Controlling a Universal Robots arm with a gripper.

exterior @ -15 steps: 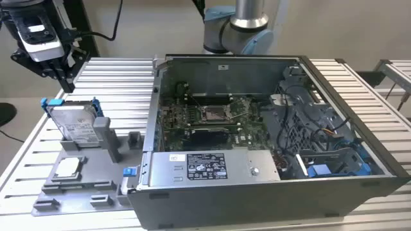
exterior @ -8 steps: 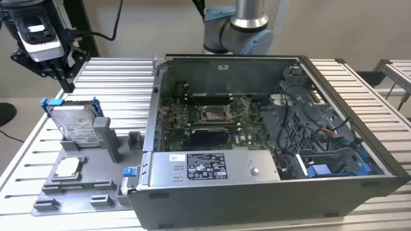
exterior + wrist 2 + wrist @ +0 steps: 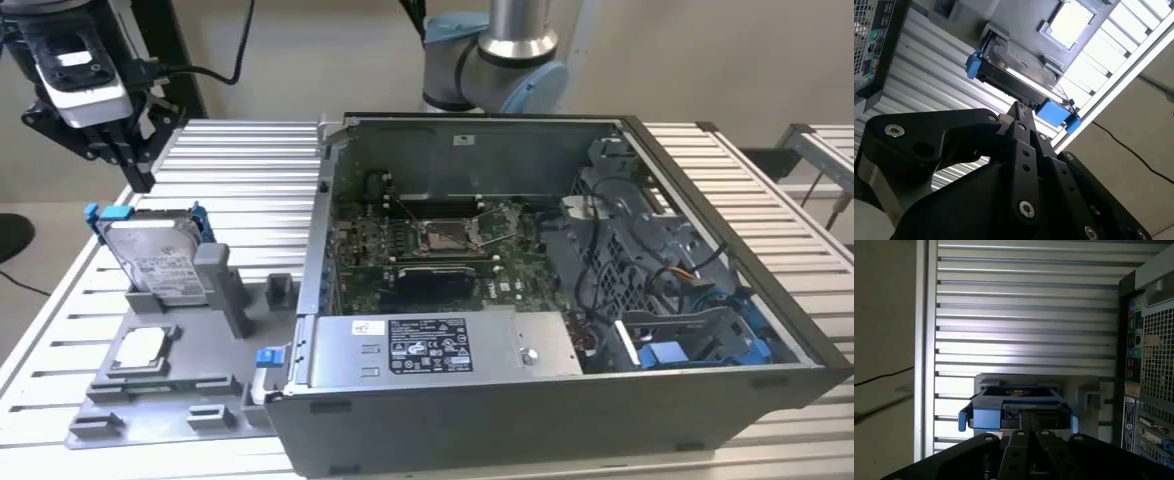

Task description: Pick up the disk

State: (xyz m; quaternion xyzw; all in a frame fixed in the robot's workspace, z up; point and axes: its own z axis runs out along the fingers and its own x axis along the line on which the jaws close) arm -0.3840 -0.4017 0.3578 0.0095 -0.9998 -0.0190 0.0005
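Near corner, the exterior view's left: grey fixture plate [image 3: 200, 395] on the slatted aluminium table [image 3: 254, 170]. Small square chip [image 3: 140, 350] sits flat in its pocket at the near end of the plate.

Just beyond the chip: the disk [image 3: 158, 262] stands on edge in a fixture slot. It leans back a bit, label face toward the camera, with the blue frame tabs sticking out at both top corners. Nothing is touching it.

Above and just beyond the disk: gripper [image 3: 142, 183], tips pointing down at the disk's top edge with a clear air gap between them. The jaws look fully closed: fingertips meet with no visible gap and nothing is held. Both wrist views agree:
- In the second wrist view the fingers run together to one point [image 3: 1020, 109], with the disk [image 3: 1019, 65] past it and the chip [image 3: 1071, 20] beyond that.
- In the first wrist view the closed tip [image 3: 1029, 422] lines up roughly with the middle of the disk's blue-framed top edge [image 3: 1016, 410].

On the exterior view's right of the fixture: open computer case [image 3: 534, 420], lying on its side. The silver power supply [image 3: 434, 345] sits along its near wall and the motherboard [image 3: 441, 240] lies farther in.

Far end: arm column [image 3: 514, 50] rises behind the case.
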